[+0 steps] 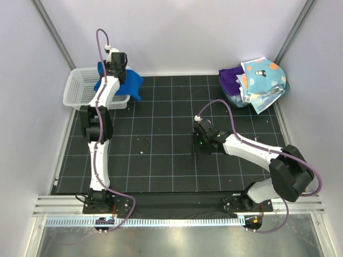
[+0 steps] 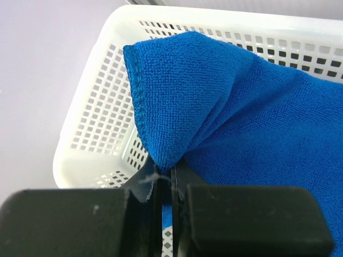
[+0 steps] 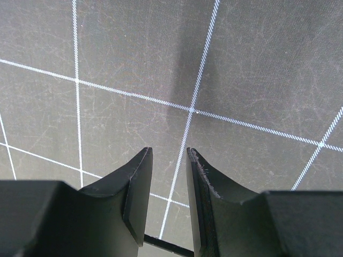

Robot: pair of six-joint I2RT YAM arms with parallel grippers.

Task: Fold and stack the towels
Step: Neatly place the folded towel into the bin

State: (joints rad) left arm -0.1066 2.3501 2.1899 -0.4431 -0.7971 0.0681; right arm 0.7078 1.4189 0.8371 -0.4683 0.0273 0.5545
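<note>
Black gridded tabletop; left fingers pinch the royal blue towel over the white mesh basket; cloth may snag the rim, tipping it; right fingers hang slightly parted, empty.

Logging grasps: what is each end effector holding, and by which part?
The left end effector pinches the blue towel at a bunched fold on its stitched edge. The right end effector holds nothing.
</note>
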